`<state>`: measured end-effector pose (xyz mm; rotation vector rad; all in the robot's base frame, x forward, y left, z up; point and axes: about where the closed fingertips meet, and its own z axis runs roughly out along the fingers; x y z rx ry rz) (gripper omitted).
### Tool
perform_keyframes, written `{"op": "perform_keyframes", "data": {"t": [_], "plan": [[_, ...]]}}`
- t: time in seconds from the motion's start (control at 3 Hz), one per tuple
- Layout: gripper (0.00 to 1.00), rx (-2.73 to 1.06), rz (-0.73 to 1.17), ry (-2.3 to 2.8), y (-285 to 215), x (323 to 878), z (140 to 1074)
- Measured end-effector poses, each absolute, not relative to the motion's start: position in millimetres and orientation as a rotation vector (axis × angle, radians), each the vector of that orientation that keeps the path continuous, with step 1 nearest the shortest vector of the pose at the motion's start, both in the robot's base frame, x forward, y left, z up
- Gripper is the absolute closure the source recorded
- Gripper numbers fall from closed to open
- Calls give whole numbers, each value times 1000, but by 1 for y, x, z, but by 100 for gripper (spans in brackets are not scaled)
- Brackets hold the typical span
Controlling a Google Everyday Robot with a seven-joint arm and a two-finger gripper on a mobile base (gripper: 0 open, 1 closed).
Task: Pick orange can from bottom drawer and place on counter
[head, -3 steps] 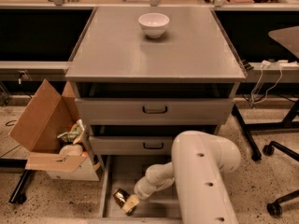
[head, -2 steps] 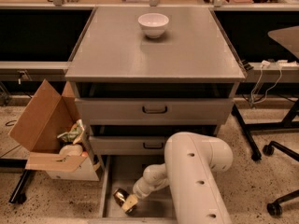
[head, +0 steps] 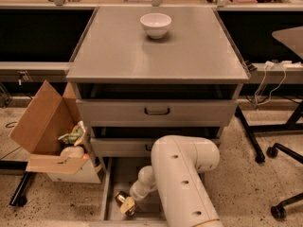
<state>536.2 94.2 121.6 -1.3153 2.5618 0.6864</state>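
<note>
The orange can (head: 121,197) lies in the bottom drawer (head: 115,176), which is pulled open at floor level, near its front left. My gripper (head: 127,205) reaches down into that drawer and is right at the can, touching or nearly touching its right side. My white arm (head: 184,183) covers most of the right half of the drawer. The counter (head: 156,56) is the flat grey top of the cabinet above.
A white bowl (head: 155,24) stands at the back middle of the counter. Two upper drawers with black handles (head: 156,111) sit above the open one. An open cardboard box (head: 45,126) with rubbish stands to the left. Chair legs and castors (head: 277,151) are to the right.
My arm's white upper segment has swung to the left above the drawer. The gripper and the can have stayed in about the same spot.
</note>
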Motion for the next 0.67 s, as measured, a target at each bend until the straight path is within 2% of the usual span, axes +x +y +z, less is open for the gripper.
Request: {"op": "perform_keyframes", "data": {"t": [0.33,0.67], "plan": [[17,-1325,684,2589,104,537,114],[40,-1326,682,2594,105,537,115]]}}
